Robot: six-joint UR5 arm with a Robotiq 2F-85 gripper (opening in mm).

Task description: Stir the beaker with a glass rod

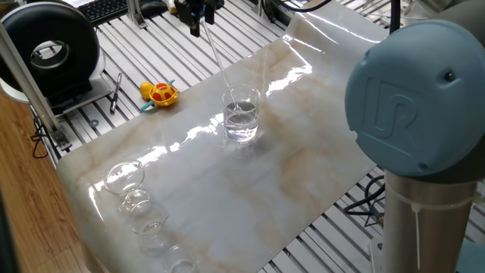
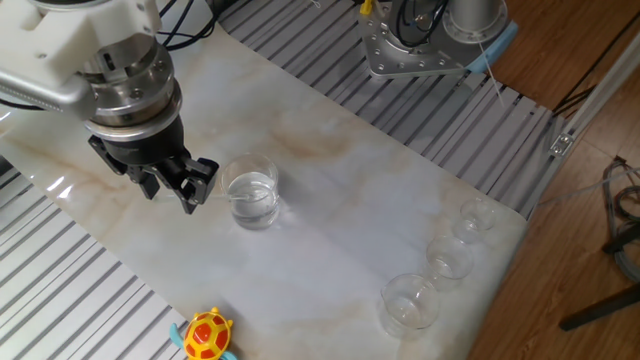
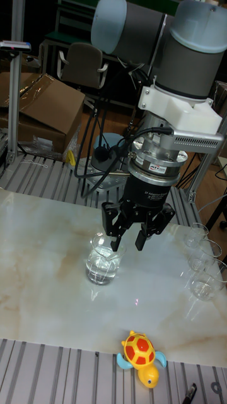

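The beaker [image 1: 242, 117] [image 2: 251, 197] [image 3: 103, 262] stands upright mid-sheet, partly filled with clear liquid. The glass rod [image 1: 218, 61] has its lower end in the beaker and leans up and away toward my gripper [image 1: 198, 24]. It barely shows in the other views. In the other fixed view my gripper [image 2: 170, 192] hangs just left of the beaker. In the tall view my gripper [image 3: 128, 245] hangs just right of the rim. Its fingers stand a small gap apart in both. I cannot tell whether the rod's top lies between them.
A yellow and red toy turtle [image 1: 160, 92] [image 2: 205, 335] [image 3: 142, 353] lies off the sheet's edge. Several small glass vessels [image 1: 125, 176] [image 2: 410, 300] [image 3: 202, 278] cluster at one end. A black round device [image 1: 49, 49] stands beyond. My arm's blue-grey joint [image 1: 413, 98] fills one corner.
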